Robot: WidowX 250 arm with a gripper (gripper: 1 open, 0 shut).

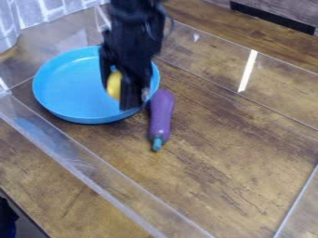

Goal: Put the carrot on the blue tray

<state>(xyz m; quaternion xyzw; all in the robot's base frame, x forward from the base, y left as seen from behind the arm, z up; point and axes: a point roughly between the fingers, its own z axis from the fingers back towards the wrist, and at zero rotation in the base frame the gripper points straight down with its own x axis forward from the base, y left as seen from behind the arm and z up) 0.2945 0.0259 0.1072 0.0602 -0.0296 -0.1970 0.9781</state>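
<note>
- Camera view: my gripper (119,88) hangs pointing down, jaws pinching the carrot (114,85), which here is a small yellow toy fruit, clear of the table (236,177).
- The carrot sits above the near right edge of the blue tray (62,88), not yet resting on it.
- I judge the height is there to clear the raised rim.
- The eggplant (161,114) lies beside the tray, untouched.

The arm (132,28) is black throughout and enters from the top of the frame, left of centre, motion-blurred. Its body is blocky and angular, widening into a dark boxy gripper (123,90). Edges are smeared; no screws or markings can be made out.
</note>
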